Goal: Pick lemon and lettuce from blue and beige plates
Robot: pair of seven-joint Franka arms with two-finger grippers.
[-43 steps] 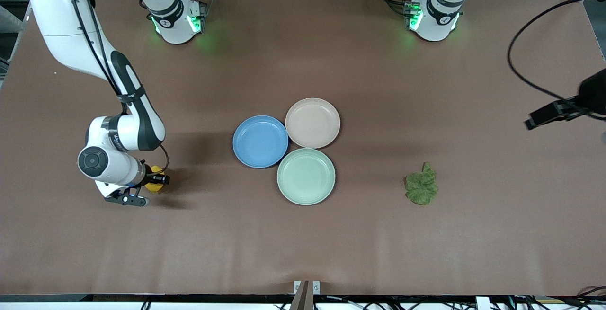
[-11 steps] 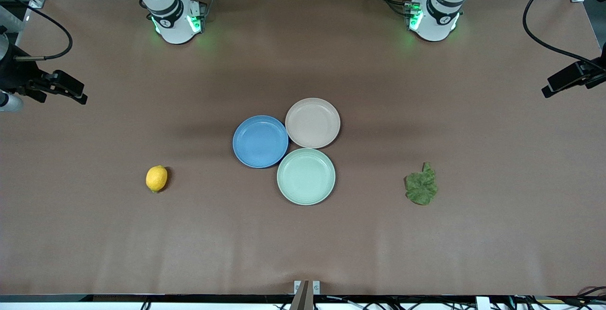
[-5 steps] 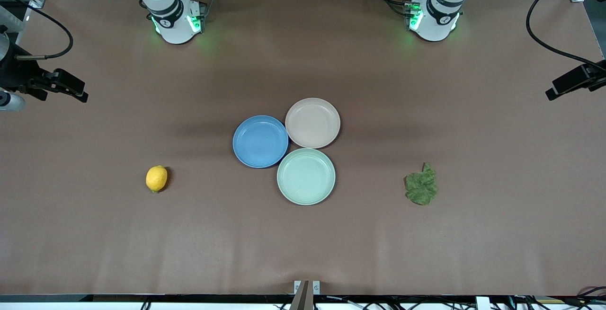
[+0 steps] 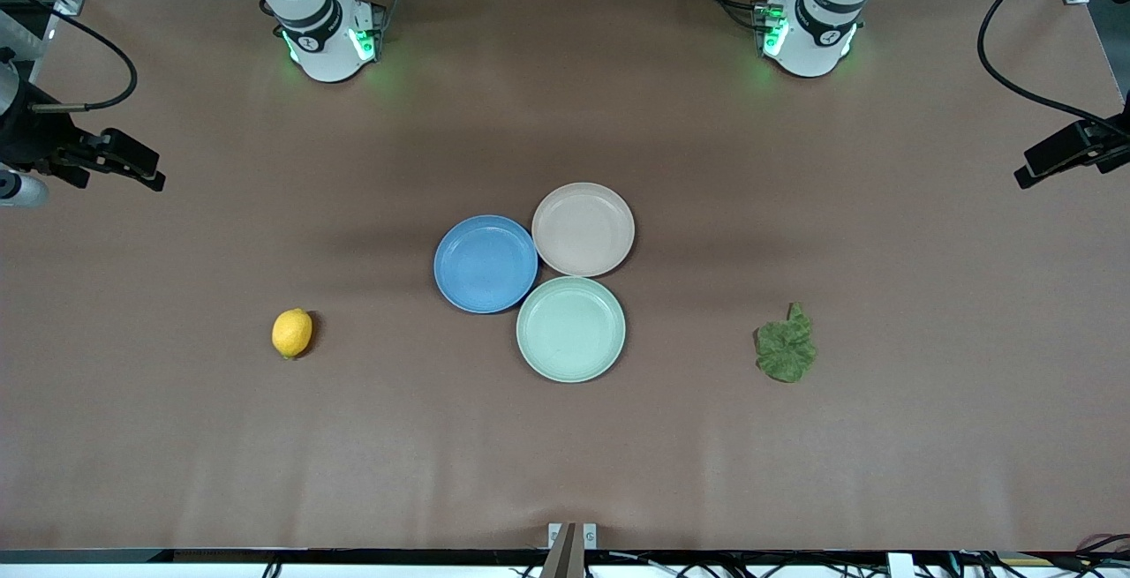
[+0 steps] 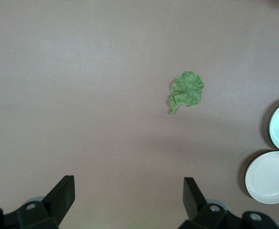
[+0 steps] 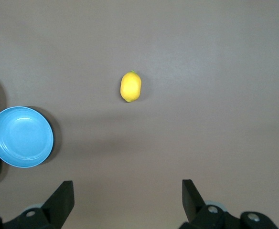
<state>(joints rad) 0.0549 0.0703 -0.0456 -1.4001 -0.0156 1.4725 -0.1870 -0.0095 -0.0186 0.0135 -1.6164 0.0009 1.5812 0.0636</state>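
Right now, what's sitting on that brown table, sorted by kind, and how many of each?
Plates: 3, the blue plate, the beige plate and the mint-green plate, all bare
Fruit: 1, the lemon
Leaves: 1, the lettuce
Total: 5

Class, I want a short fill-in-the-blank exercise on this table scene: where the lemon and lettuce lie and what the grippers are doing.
1. The lemon lies on the ____, not on a plate.
2. The plate touching both the blue plate and the beige plate is ____ in colour.
3. The left gripper, up over the table's bare end, has its fingers ____.
4. The lettuce lies toward the ____ arm's end.

Missing words: table; green; open; left
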